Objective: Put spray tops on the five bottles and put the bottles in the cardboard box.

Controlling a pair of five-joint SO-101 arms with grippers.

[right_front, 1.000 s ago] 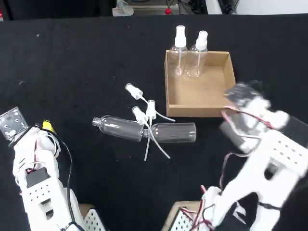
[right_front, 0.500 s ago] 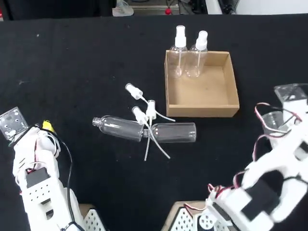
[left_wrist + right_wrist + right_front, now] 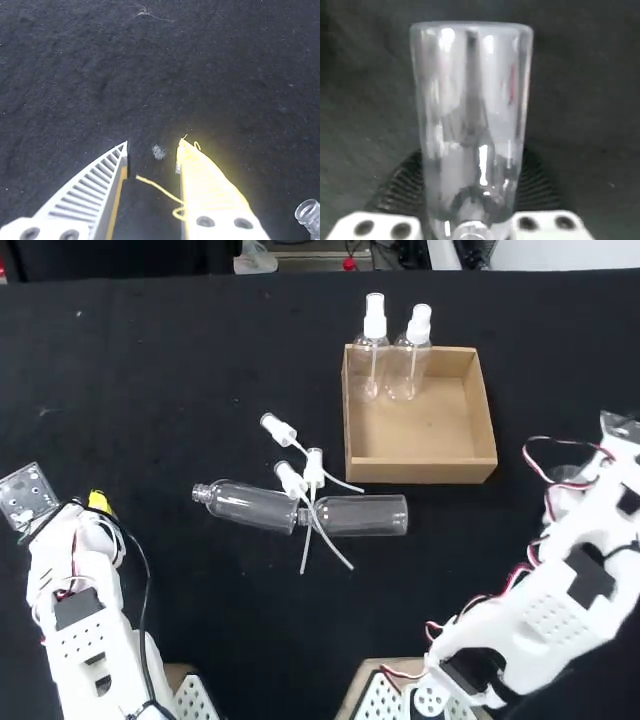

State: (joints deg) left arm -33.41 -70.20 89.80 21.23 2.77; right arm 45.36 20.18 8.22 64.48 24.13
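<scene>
From above, I see two capped bottles standing in the cardboard box against its far wall. Two bare bottles and three loose spray tops lie on the black table beside the box. At the right edge, the right arm carries a clear bottle.

Left wrist camera: my left gripper hangs over bare table, jaws narrowly apart and holding nothing.

Right wrist camera: my right gripper is clamped around the clear bottle.

left arm, right arm: white, holed | cables: red, black, white | left gripper: white, yellow
</scene>
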